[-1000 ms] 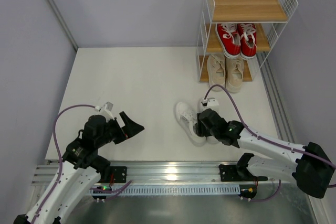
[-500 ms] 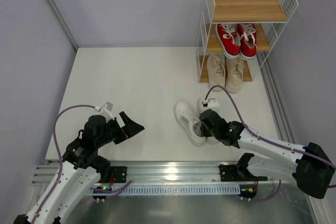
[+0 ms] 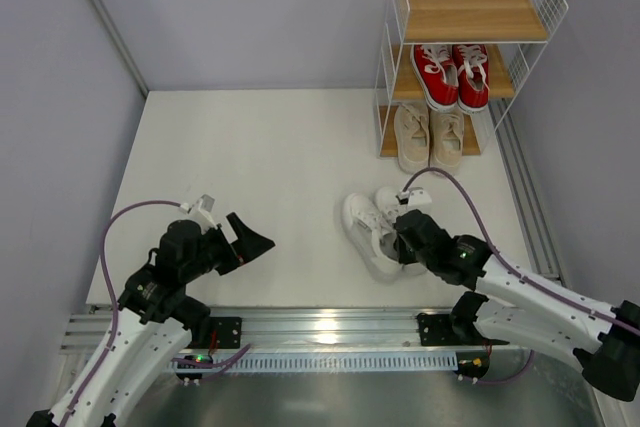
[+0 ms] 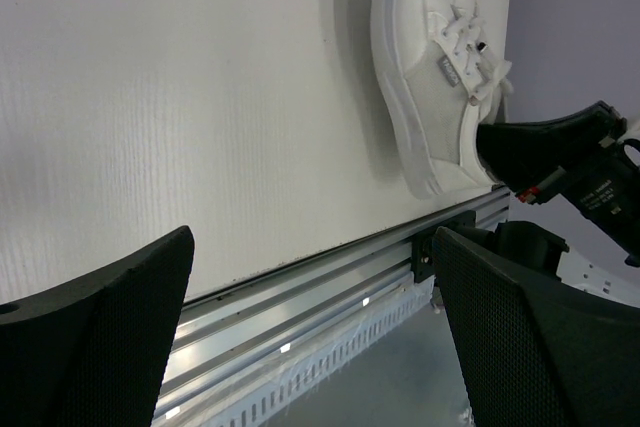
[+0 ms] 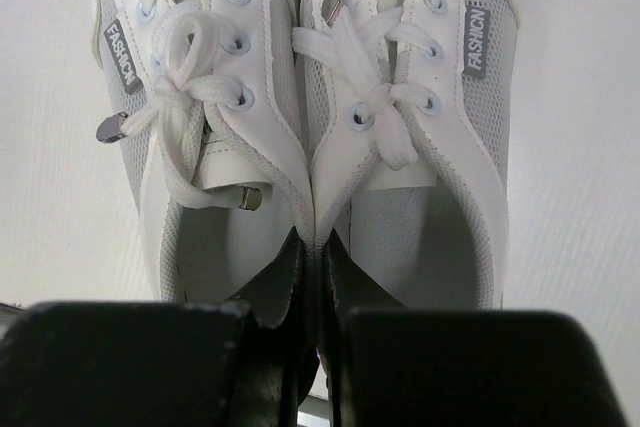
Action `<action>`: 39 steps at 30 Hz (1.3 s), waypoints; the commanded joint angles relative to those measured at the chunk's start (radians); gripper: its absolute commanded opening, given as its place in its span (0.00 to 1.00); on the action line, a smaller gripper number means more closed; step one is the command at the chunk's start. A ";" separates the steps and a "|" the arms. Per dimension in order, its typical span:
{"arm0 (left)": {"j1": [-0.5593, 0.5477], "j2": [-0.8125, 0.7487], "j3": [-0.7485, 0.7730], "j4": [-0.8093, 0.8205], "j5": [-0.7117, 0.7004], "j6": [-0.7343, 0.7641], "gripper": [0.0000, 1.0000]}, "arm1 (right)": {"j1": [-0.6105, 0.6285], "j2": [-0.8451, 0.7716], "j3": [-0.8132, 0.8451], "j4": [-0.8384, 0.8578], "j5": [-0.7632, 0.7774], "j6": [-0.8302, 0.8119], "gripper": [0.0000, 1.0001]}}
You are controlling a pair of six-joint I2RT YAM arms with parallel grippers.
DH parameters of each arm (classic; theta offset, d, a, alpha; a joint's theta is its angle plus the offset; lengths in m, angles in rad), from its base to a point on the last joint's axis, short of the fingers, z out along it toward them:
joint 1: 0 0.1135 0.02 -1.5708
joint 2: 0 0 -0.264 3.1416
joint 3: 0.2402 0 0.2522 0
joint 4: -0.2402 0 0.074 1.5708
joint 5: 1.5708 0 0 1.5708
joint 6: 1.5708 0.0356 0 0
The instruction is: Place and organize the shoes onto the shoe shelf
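White tabletop (image 3: 260,147) runs between grey walls, with an aluminium rail (image 3: 320,322) along its near edge. At the left, the left gripper (image 3: 248,239) hangs well above the surface near that rail, its jaws spread wide and grasping nothing. Right of centre, the white sneakers (image 3: 372,229) hang just off the table side by side, touching, toes pointing away from the arms. The right gripper (image 5: 318,277) is clenched on them at the heel end, its fingers pinching the two adjoining inner collars together. At the far right stands the shoe shelf (image 3: 470,12), with the red sneakers (image 3: 452,75) on its middle board and the beige sneakers (image 3: 430,135) on its bottom board.
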 commanded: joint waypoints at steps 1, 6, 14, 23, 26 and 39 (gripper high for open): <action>-0.002 0.006 -0.001 0.048 0.013 -0.004 1.00 | 0.002 -0.128 0.154 0.005 0.109 -0.067 0.04; -0.002 0.027 0.006 0.065 0.022 -0.001 1.00 | 0.002 -0.195 0.327 -0.099 0.207 -0.145 0.04; -0.004 0.061 0.028 0.079 0.031 0.009 1.00 | 0.002 -0.241 0.616 -0.056 0.419 -0.346 0.04; -0.002 0.061 0.052 0.060 0.024 0.022 1.00 | 0.002 -0.130 0.831 0.332 0.596 -0.696 0.04; -0.002 0.066 0.063 0.057 0.024 0.028 1.00 | 0.001 -0.086 0.865 0.500 0.628 -0.838 0.04; -0.002 0.055 0.095 0.023 0.025 0.042 1.00 | -0.339 0.418 1.424 0.429 0.400 -0.878 0.04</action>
